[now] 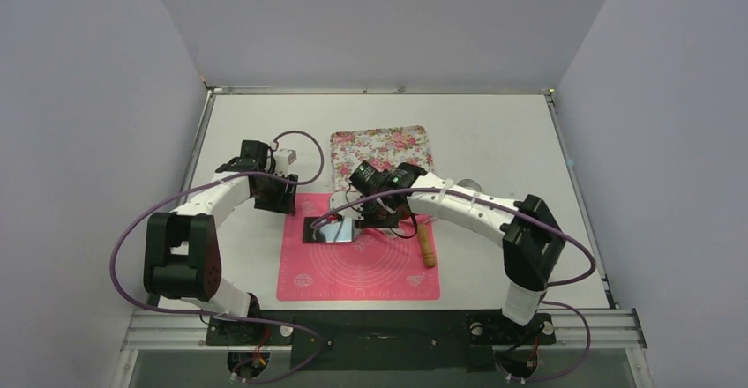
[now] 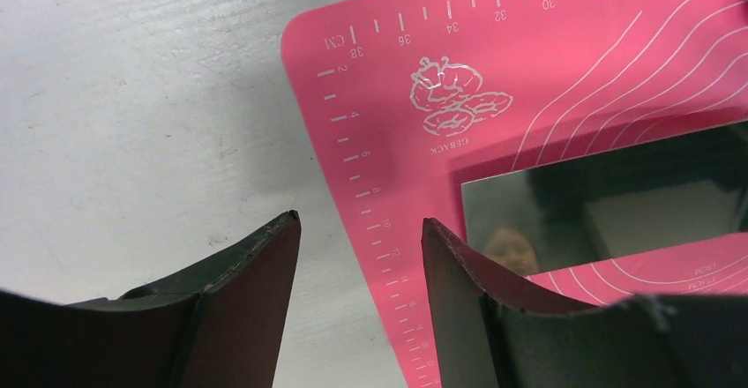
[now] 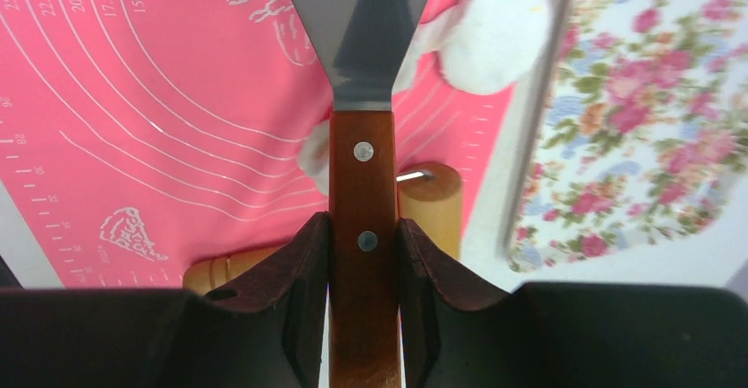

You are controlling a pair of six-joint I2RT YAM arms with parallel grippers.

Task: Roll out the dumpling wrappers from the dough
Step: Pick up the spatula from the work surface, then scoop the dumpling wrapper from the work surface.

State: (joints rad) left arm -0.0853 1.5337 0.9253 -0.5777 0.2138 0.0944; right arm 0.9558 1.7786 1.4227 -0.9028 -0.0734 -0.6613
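Observation:
My right gripper (image 3: 363,222) is shut on the wooden handle of a metal spatula (image 3: 362,167), whose shiny blade (image 1: 331,229) lies over the pink mat (image 1: 353,273). Past the blade, near the mat's edge, lies a round white dumpling wrapper (image 3: 494,35). A small white bit of dough (image 3: 311,154) shows left of the handle. In the top view the right arm hides both. My left gripper (image 2: 357,222) stands open over the mat's far left corner (image 2: 304,35), nothing between its fingers.
A wooden rolling pin (image 1: 426,245) lies on the mat's right side, under my right gripper (image 3: 430,196). A floral tray (image 1: 381,150) sits just behind the mat. The spatula blade (image 2: 600,203) mirrors the room in the left wrist view.

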